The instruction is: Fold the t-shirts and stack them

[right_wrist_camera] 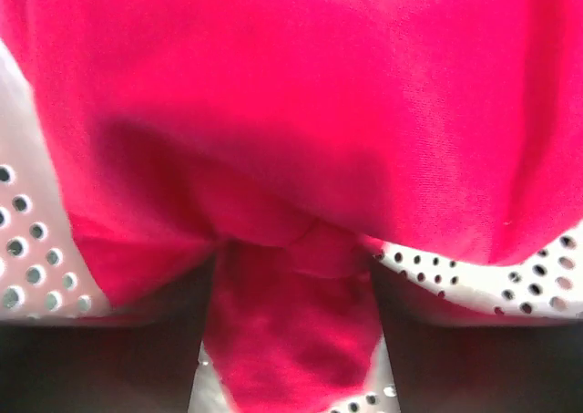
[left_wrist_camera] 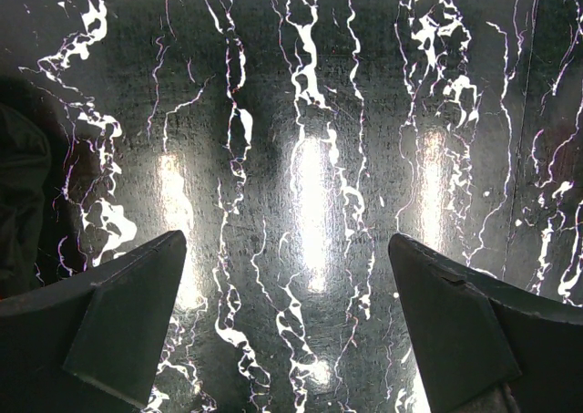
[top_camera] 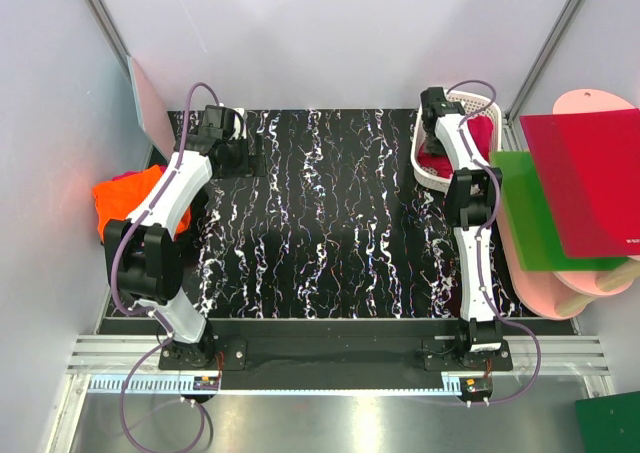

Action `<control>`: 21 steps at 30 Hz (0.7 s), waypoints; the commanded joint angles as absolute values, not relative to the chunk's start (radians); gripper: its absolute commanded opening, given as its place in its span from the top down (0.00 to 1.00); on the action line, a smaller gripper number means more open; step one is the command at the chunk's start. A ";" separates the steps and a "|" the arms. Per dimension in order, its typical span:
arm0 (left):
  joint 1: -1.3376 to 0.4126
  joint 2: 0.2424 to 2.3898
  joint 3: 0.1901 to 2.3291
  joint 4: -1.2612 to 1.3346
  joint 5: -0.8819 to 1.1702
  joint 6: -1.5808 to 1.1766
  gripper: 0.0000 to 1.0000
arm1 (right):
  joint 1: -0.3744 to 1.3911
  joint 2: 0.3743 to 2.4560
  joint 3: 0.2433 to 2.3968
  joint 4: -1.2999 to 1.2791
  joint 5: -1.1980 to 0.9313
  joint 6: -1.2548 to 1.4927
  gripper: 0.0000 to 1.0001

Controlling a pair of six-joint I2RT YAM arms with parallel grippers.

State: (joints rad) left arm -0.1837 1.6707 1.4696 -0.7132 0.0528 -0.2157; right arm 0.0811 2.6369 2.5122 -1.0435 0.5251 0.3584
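Inside the white basket (right_wrist_camera: 36,276), the plain crimson-pink t-shirt (right_wrist_camera: 291,112) lies crumpled, one fold within my right claw (right_wrist_camera: 296,322); gripped or not, I cannot tell. Far left of the basket, my left claw (left_wrist_camera: 287,276) gapes wide.

We're looking at two matching arms here, the left arm (top_camera: 170,198) and the right arm (top_camera: 472,243). Both have glossy white shells on the long links and chunky black housings at every joint. Thin purple cables (top_camera: 203,85) loop off each one (pretty slack, honestly) and trail down past the black bases (top_camera: 190,353). From the left wrist camera, the left gripper (left_wrist_camera: 285,238) has matte dark grey fingers (left_wrist_camera: 118,322), wedge-shaped with flat bevelled faces.
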 commanded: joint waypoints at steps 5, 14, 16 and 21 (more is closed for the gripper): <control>-0.183 1.628 1.486 -0.698 0.061 -0.204 0.01 | 0.064 2.570 2.557 -1.043 0.498 0.383 1.00; -0.183 1.640 1.493 -0.698 0.078 -0.207 0.01 | 0.074 2.333 2.580 -0.801 0.615 0.255 1.00; -0.184 1.643 1.493 -0.699 0.078 -0.206 0.01 | 0.081 2.294 2.598 -0.724 0.562 0.223 1.00; -0.183 1.640 1.490 -0.698 0.074 -0.212 0.01 | 0.132 2.264 2.666 -0.683 0.422 0.183 1.00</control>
